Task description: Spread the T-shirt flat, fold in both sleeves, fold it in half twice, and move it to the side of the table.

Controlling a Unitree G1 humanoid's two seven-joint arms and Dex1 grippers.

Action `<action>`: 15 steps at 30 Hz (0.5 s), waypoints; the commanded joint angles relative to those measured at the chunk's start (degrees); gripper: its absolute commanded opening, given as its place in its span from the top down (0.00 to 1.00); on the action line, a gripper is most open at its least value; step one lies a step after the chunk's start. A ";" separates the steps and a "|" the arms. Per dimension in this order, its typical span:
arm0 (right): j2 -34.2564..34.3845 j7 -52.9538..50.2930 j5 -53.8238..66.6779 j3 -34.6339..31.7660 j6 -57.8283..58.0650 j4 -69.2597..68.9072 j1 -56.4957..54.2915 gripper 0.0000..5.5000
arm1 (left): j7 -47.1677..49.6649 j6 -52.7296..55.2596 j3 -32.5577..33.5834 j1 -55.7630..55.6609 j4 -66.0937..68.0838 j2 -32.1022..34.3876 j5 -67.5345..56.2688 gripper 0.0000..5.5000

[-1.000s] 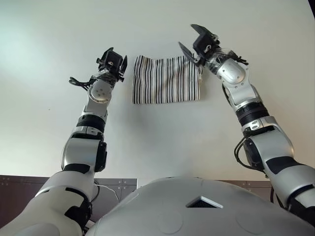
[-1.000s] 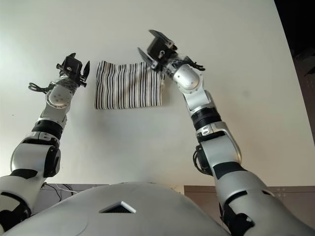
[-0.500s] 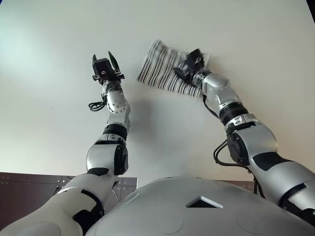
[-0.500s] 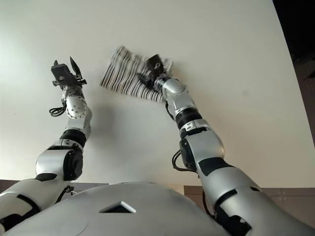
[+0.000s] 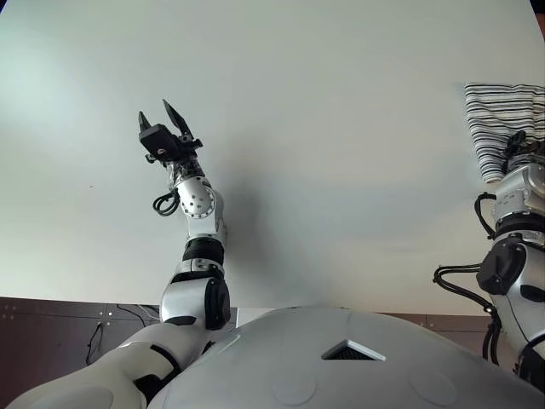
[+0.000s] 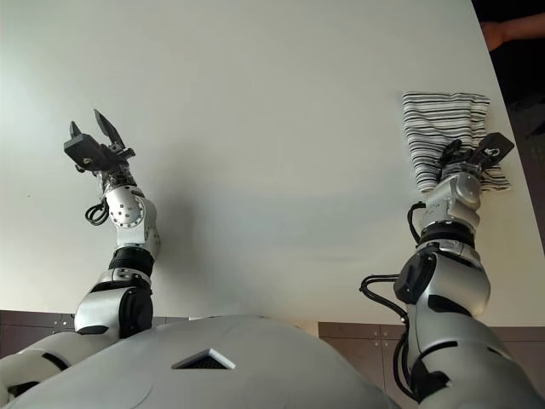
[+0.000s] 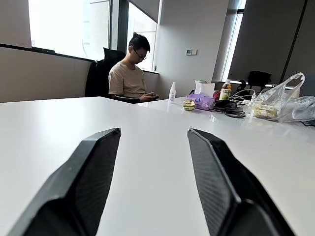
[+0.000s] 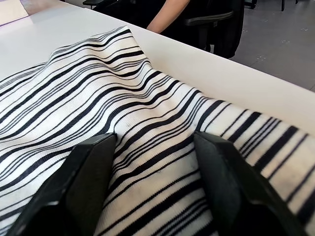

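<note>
T-shirt (image 6: 443,119): folded into a small striped packet, lying at the right side of the table (image 6: 272,102), close to its right edge. The far end of the packet is squarish and flat. The near end is narrower and rumpled where the right gripper (image 6: 470,153) sits on it. It is well apart from the left arm, with most of the table's width between them.

Right gripper: jaws wide, pressing rather than pinching. In the right wrist view both fingers (image 8: 91,187) bear down on top of the cloth, with a hump of striped fabric raised in the gap between them. The table edge runs just past the T-shirt there, with a dark chair (image 8: 216,19) beyond it.

Left gripper (image 5: 156,111): jaws part open, holding nothing. It is over the left part of the table, fingertips pointing away from the robot. The left wrist view has its two black fingers (image 7: 83,196) over bare white tabletop. The tips are clear of the surface.

Other stuff, at the far end of the table in the left wrist view: a clear plastic bag (image 7: 278,101), bottles (image 7: 226,90), a tissue pack (image 7: 201,101) and cables (image 7: 231,112). All are well away from the left gripper.
</note>
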 commanded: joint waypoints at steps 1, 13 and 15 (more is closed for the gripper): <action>1.54 -1.75 -2.19 0.14 -8.70 -6.42 5.07 0.48 | -0.94 -1.23 -2.11 2.14 1.99 -3.20 1.61 0.54; 30.28 -28.13 -46.77 31.83 -32.43 -32.42 15.32 0.47 | -7.30 -5.74 -7.38 -4.86 12.06 -2.80 6.14 0.51; 31.76 -28.75 -46.24 33.38 -33.55 -26.20 14.35 0.47 | -8.05 -7.57 -8.26 -3.96 10.65 -3.62 6.35 0.46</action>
